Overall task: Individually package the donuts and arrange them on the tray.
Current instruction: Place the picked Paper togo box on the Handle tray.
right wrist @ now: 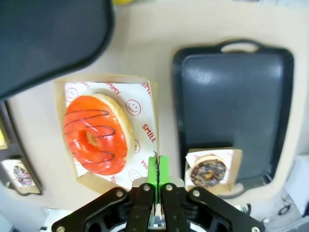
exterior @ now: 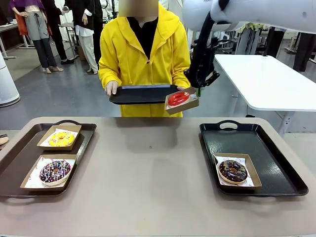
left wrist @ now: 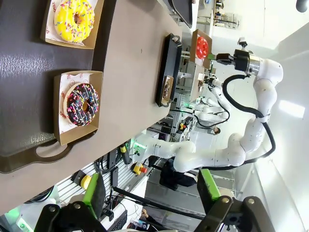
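Note:
My right gripper (exterior: 196, 90) is shut on the rim of a cardboard box (right wrist: 145, 96) holding the red-iced donut (exterior: 178, 98) (right wrist: 95, 135), high above the table beside the black tray (exterior: 140, 94) in the person's hands. The dark chocolate donut (exterior: 232, 171) (right wrist: 208, 171) sits boxed on the black tray (exterior: 276, 163) at the right. On the brown tray (exterior: 19, 163) at the left lie the boxed yellow donut (exterior: 61, 138) (left wrist: 74, 19) and the sprinkled chocolate donut (exterior: 54, 171) (left wrist: 82, 104). My left gripper (left wrist: 151, 191) stands open and holds nothing, off past that tray's handle end.
The person in a yellow hoodie (exterior: 143, 44) stands at the far side, both hands (exterior: 112, 87) on the held tray. The tan table's middle (exterior: 148, 158) is bare. A white table (exterior: 271, 79) stands behind at the right.

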### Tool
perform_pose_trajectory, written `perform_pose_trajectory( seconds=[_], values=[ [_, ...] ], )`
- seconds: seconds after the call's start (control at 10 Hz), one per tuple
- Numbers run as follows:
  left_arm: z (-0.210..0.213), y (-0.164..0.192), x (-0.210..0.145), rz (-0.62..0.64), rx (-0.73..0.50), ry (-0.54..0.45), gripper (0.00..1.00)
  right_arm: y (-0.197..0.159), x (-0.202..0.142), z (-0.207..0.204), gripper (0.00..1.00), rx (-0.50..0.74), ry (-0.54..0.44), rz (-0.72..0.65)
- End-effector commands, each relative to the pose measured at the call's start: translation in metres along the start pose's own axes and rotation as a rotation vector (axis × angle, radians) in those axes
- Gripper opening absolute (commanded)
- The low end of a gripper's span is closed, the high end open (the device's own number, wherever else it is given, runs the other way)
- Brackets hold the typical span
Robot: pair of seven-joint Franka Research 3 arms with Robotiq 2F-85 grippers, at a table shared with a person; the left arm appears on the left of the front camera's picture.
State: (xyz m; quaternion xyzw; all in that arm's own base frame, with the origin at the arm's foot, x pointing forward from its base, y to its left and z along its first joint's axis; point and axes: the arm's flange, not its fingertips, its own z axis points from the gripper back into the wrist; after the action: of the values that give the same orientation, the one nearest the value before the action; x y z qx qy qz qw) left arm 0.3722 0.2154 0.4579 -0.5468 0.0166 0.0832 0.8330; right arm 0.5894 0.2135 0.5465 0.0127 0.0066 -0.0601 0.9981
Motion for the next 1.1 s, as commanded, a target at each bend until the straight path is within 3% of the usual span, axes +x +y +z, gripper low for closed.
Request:
perform_pose_trajectory(
  seconds=[0.0,0.3,0.5,0.7,1.0],
  values=[
    [0.0,0.002,-0.006,-0.015,0.012,0.006,1.0,-0.066,-0.01,0.014,0.01,0.066,-0.002,-0.031],
    [0.0,0.002,-0.006,-0.015,0.012,0.006,1.0,-0.152,-0.01,0.004,0.01,0.104,0.003,0.048],
    [0.0,0.002,-0.006,-0.015,0.012,0.006,1.0,-0.187,-0.012,-0.025,0.01,0.091,-0.029,0.127],
    [0.0,0.002,-0.006,-0.015,0.012,0.006,1.0,-0.203,-0.011,-0.052,0.01,0.139,-0.067,0.129],
    [0.0,0.002,-0.006,-0.015,0.012,0.006,1.0,-0.197,-0.014,-0.075,0.01,0.162,-0.099,0.073]
  ],
)
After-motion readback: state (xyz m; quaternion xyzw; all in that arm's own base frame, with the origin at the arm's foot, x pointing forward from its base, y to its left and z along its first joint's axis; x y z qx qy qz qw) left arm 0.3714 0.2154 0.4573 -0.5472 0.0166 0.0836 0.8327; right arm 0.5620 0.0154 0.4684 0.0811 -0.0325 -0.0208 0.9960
